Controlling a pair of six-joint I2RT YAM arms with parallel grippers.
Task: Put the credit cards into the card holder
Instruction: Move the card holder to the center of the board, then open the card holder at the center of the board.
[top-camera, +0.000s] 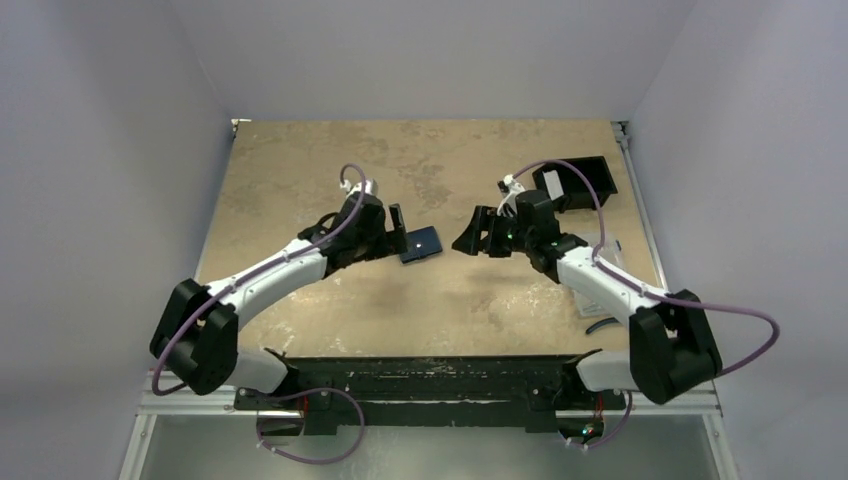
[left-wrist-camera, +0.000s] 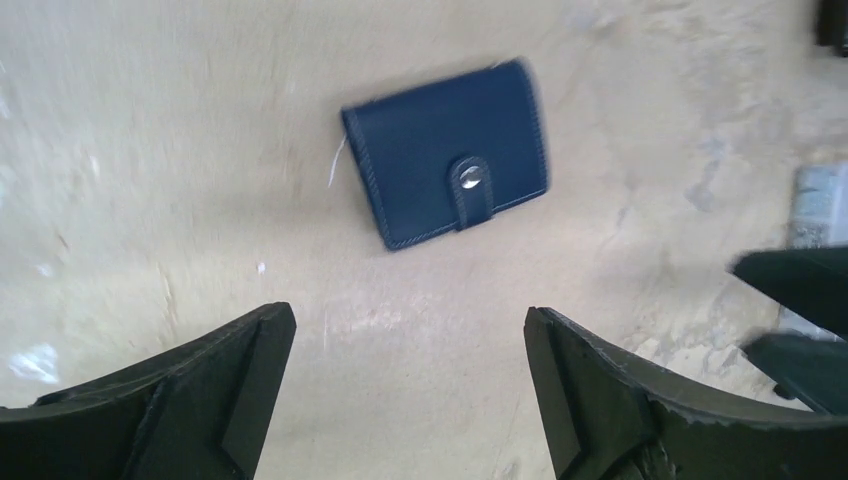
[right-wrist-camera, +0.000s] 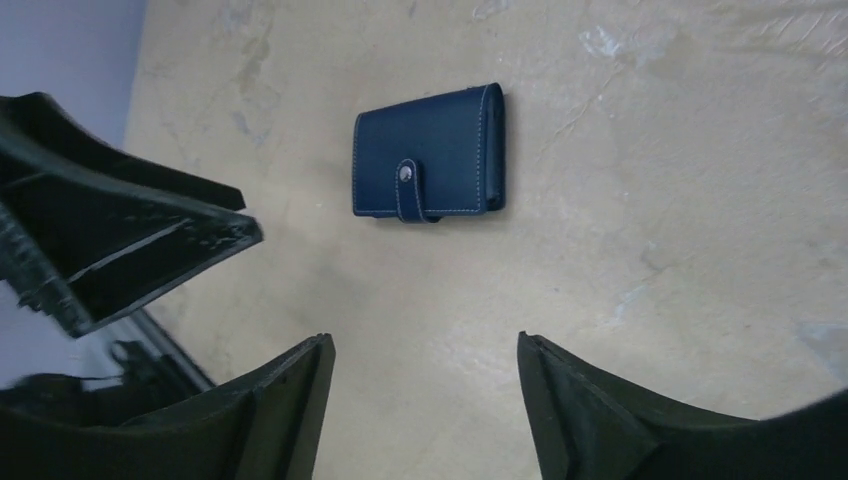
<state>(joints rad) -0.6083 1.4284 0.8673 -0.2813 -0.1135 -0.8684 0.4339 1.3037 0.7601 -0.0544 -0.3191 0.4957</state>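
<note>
Jaws wide on both: left gripper (left-wrist-camera: 410, 325) and right gripper (right-wrist-camera: 425, 345) spread, nothing btwn fingers. Card holder (right-wrist-camera: 425, 150) lies flat on table (top-camera: 300, 170), closed, snap strap fastened, cover up. Sits approx. mid-table btwn the 2 grippers, nearer the left, ahead of both sets of fingertips. Black open box (top-camera: 578, 182) far right, well apart.

1. The top external camera looks down and forward from high above the near edge of the surface (top-camera: 300, 170), far enough to take it all in.
2. The left wrist camera looks down past the left hand (left-wrist-camera: 410, 340), close to the surface.
3. The right wrist camera looks down past the right hand (right-wrist-camera: 425, 360), also close.
4. All 3 views share the navy card holder (top-camera: 421, 243) mid-surface.
</note>
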